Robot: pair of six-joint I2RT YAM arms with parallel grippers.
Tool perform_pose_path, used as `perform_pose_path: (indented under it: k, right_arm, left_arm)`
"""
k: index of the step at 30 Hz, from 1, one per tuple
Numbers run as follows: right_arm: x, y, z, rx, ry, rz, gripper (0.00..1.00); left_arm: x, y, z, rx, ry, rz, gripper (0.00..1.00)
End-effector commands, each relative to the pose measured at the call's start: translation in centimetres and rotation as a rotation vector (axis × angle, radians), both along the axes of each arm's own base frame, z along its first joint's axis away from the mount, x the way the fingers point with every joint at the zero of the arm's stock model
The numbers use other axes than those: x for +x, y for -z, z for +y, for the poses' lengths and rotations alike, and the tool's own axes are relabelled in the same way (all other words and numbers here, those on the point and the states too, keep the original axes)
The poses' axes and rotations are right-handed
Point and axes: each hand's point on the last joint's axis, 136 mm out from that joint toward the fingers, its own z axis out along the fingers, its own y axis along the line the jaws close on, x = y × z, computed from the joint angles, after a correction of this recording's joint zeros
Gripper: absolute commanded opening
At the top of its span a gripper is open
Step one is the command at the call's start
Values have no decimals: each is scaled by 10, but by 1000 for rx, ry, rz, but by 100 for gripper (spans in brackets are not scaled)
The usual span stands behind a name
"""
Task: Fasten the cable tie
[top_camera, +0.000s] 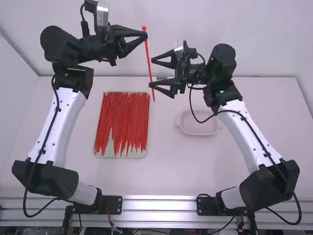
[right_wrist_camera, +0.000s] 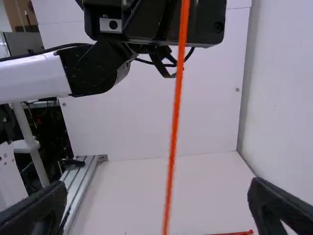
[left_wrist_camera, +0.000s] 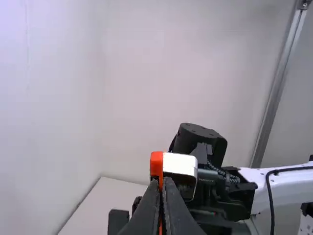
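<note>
While our left gripper (top_camera: 145, 33) pinches the cable tie (top_camera: 148, 58) by its head, hanging over the far part of the table (top_camera: 205, 161), our right gripper (top_camera: 151, 72) stands wide open around it; if it closes off-centre, it may push the loose tail away.

Both ends of the cable tie (right_wrist_camera: 175, 122) beyond the right wrist view's edges.

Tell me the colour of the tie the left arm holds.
Orange-red cable tie, clearest in high view.

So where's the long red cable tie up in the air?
High view: the long red plastic cable tie hangs over the white table, far middle, its top pinched in the left gripper, its lower part inside the open right gripper.
</note>
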Motion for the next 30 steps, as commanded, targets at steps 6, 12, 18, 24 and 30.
perform_pose_path:
  k: [6,12,18,24,30]
  right_arm:
    - [13,1,-16,-21,54,-161,99]
    - [27,13,-35,-53,104,-128,99]
    - [30,13,-40,-53,117,-123,99]
    - [28,12,-37,-52,109,-130,99]
    - [21,13,-27,-47,80,-72,99]
  left_arm:
    - [32,13,7,17,-148,0,2]
    - [64,32,19,32,-319,74,2]
    - [83,46,28,54,-426,116,2]
    - [109,76,39,78,-470,201,2]
    - [133,108,48,71,-439,308,2]
